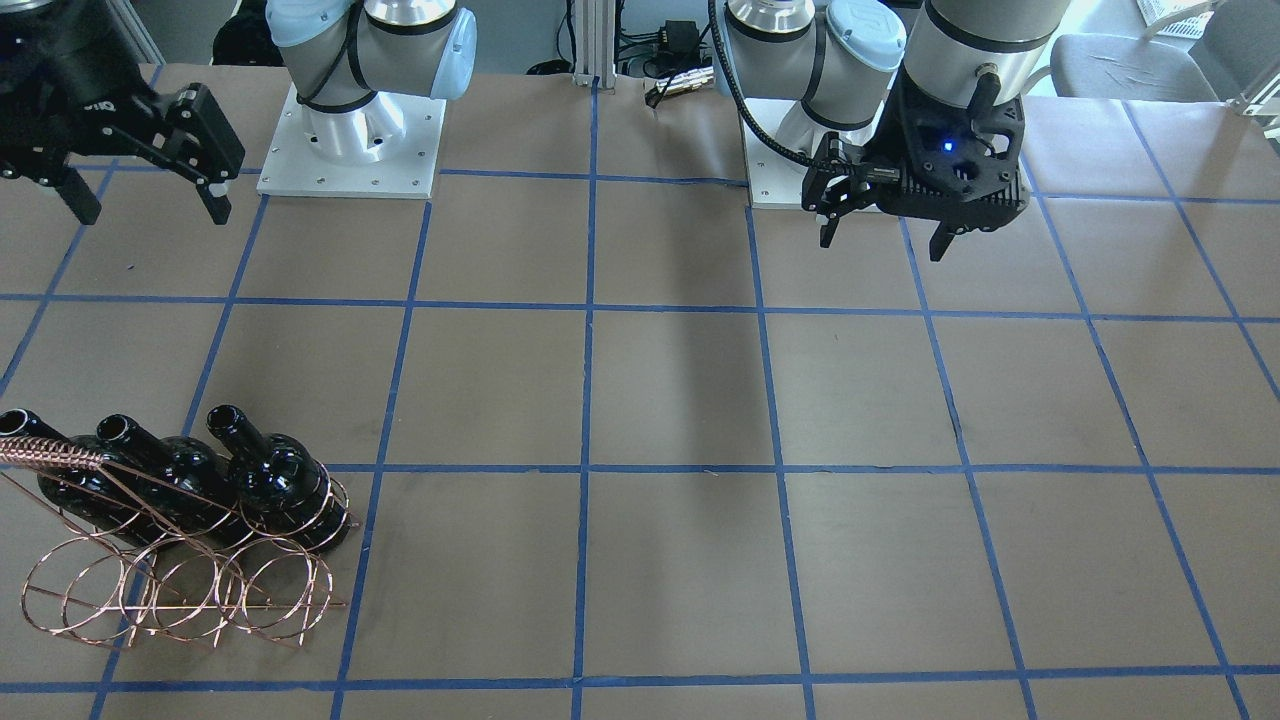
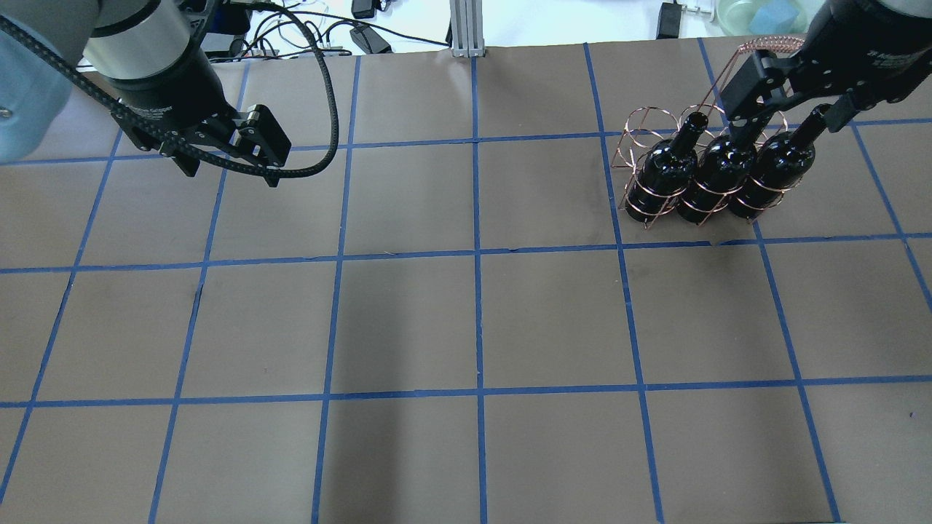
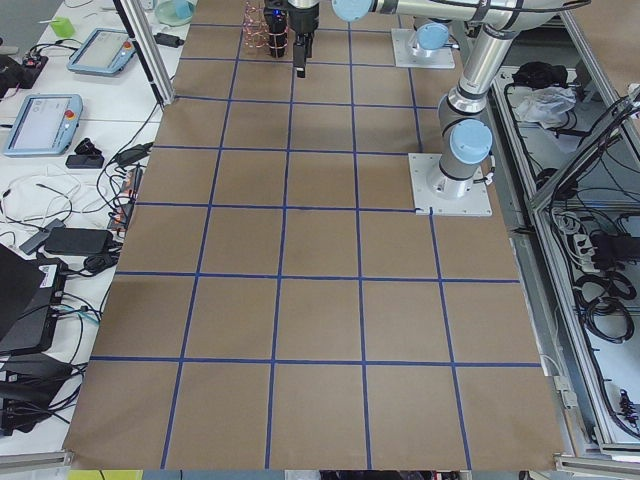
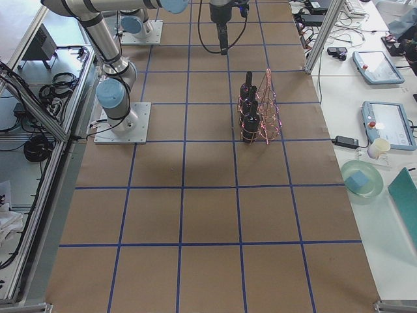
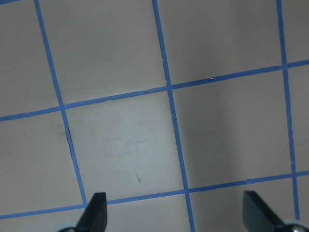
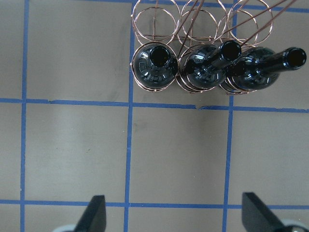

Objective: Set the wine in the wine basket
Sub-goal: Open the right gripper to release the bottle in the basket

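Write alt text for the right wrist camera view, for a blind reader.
Three dark wine bottles stand upright side by side in a copper wire basket at the top of the view, its farther row of loops empty. Below, the right gripper hangs open over the blue-taped brown table, holding nothing.

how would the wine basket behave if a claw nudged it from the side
The wine basket looks like thin wire, so it is probably light and springy itself. All three bottles stand in one row, the other row empty, so it may sit lopsided and tip. The glossy glass is likely slippery and breakable.
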Tool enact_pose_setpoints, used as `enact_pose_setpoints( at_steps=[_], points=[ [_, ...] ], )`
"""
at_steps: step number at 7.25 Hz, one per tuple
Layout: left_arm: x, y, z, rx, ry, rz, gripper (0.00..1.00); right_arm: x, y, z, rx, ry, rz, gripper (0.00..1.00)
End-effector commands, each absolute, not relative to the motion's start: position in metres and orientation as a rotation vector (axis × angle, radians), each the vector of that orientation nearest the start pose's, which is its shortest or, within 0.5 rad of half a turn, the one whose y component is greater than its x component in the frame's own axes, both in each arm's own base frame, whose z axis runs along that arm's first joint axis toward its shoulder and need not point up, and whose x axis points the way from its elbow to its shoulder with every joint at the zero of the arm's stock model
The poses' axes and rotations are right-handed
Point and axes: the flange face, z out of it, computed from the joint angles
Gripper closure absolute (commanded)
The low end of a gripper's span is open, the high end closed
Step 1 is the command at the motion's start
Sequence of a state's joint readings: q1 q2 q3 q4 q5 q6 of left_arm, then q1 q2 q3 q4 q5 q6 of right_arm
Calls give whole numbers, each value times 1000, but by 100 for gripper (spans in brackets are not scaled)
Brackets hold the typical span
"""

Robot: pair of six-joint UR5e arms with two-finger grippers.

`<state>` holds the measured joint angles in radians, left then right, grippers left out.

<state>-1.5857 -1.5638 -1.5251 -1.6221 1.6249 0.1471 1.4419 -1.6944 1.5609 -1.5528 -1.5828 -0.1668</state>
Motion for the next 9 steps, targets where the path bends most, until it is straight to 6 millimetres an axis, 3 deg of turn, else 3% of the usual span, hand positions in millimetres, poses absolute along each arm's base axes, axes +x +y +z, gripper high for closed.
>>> enact_pose_setpoints(
  at_steps=[1,3,8,9],
  points=[
    [-134,-486,511,253,3074,-1,0,89,-458,541,10,3155,-182,0],
    [-133,-485,510,255,3073,2,0,144,-477,546,2,3180,-247,0],
    [-135,-485,510,251,3078,1,0,145,-489,528,-85,3192,-175,1],
    [-135,-485,509,251,3076,3,0,142,-492,519,-176,3193,-143,1]
  ],
)
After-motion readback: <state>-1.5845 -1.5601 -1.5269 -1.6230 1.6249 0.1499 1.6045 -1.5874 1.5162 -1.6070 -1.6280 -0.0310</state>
